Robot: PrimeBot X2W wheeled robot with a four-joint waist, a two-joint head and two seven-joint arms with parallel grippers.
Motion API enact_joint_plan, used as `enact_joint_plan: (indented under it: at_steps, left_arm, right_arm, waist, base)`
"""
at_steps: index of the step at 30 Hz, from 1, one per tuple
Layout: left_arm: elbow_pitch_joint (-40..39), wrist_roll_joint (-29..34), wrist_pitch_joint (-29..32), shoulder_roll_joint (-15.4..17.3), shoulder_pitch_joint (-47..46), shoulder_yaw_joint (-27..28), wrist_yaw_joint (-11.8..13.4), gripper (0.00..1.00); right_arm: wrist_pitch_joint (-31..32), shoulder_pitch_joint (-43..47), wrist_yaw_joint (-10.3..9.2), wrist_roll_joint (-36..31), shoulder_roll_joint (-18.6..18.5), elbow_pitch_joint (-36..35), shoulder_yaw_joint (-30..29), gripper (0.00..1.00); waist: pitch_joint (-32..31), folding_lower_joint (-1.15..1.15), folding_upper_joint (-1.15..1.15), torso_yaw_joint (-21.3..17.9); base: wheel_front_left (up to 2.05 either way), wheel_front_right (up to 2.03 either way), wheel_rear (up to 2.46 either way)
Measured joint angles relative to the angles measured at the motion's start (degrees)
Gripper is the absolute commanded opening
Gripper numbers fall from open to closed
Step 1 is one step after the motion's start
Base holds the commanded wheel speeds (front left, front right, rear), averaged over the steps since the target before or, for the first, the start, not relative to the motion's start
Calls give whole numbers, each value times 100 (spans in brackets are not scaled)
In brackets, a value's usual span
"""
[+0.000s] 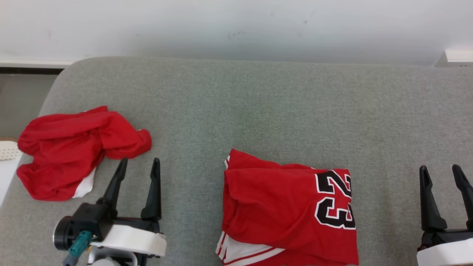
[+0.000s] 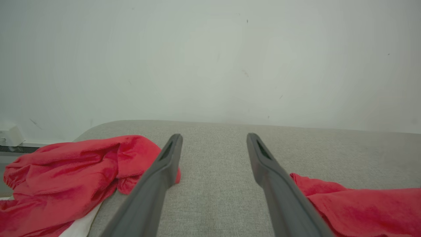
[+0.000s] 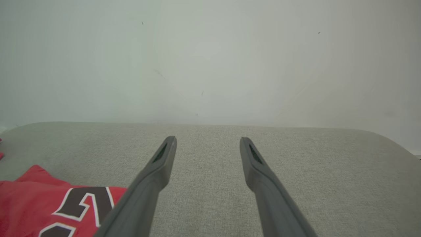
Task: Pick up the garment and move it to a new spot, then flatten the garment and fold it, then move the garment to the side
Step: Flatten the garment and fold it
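Note:
A folded red garment (image 1: 281, 207) with a black "23" lies on the grey padded surface (image 1: 258, 111) at the front centre; it also shows as a red garment edge (image 2: 361, 204) and a numbered garment corner (image 3: 33, 200) in the wrist views. A second, crumpled red garment (image 1: 70, 155) (image 2: 65, 171) lies at the left. My left gripper (image 1: 140, 160) (image 2: 214, 136) stands open between the two, just right of the crumpled one, holding nothing. My right gripper (image 1: 439, 168) (image 3: 208, 139) is open and empty over bare fabric, right of the folded garment.
A pale wall (image 1: 236, 26) rises behind the padded surface. A white perforated object (image 1: 7, 151) sits past the surface's left edge, with the floor (image 1: 22, 99) beyond it. Bare grey fabric spans the back and the right side.

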Motion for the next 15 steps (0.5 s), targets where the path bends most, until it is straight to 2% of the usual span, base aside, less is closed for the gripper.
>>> enact_joint_plan:
  at_steps: [15]
  left_arm:
    - [99, 26, 1, 125, 605, -38, 67, 100]
  right_arm:
    - [528, 746, 0, -58, 218, -502, 107, 100]
  waist:
    - [-717, 0, 0, -198]
  base:
    - [0, 0, 0]
